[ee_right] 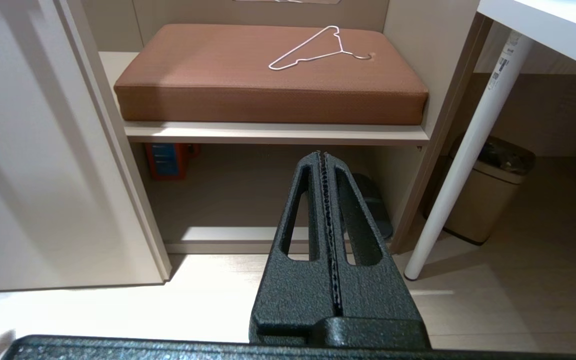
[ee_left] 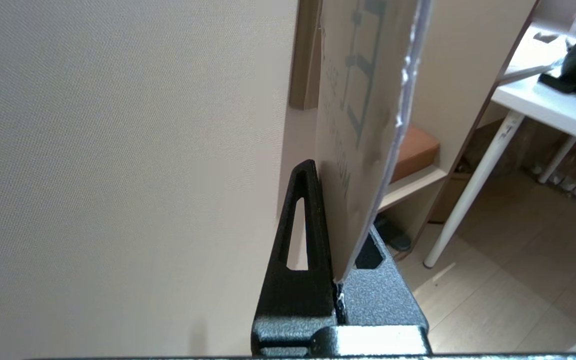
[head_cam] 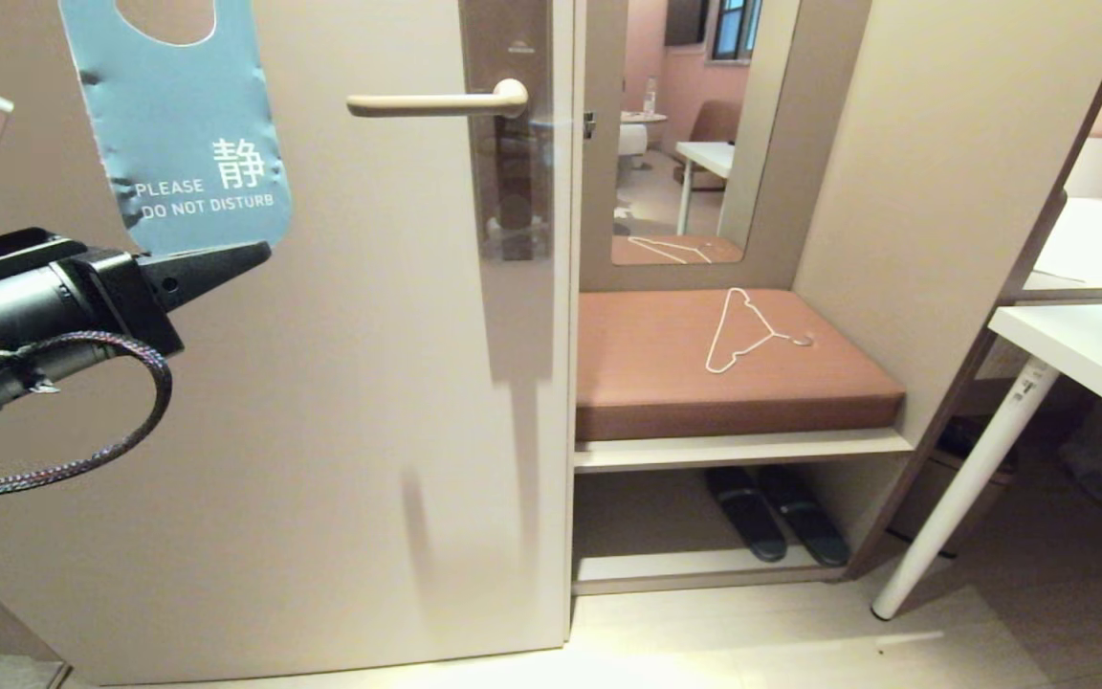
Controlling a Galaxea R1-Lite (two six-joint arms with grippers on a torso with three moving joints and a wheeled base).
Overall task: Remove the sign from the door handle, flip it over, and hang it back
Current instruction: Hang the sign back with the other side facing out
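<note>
**Ana:** Fingers of the left gripper (head_cam: 259, 254) are clamped on the bottom edge of the sign (head_cam: 189, 134) in the head view. The sign stands upright above them, blue "PLEASE DO NOT DISTURB" face toward the camera, in front of the door (head_cam: 341, 431) and well left of the door handle (head_cam: 436, 101), which is bare.

**Ben:** So the sign is off. Which step would you call it?

**Ana:** Somewhere in the carry back to the handle, I'd judge. The left wrist view shows the sign's (ee_left: 363, 125) pale face with dark print turned toward the door, edge pinched between the fingers (ee_left: 300, 240).

**Ben:** And the other arm?

**Ana:** In the right wrist view the right gripper (ee_right: 326, 165) has its fingers pressed together on nothing, pointing toward the brown cushion (ee_right: 268, 80) with a white wire hanger (ee_right: 318, 47) on it.

**Ben:** Next move?

**Ana:** Probably carry the sign right, with the hole, cut off at the frame's top, lined up to slip over the handle's free end.
</note>
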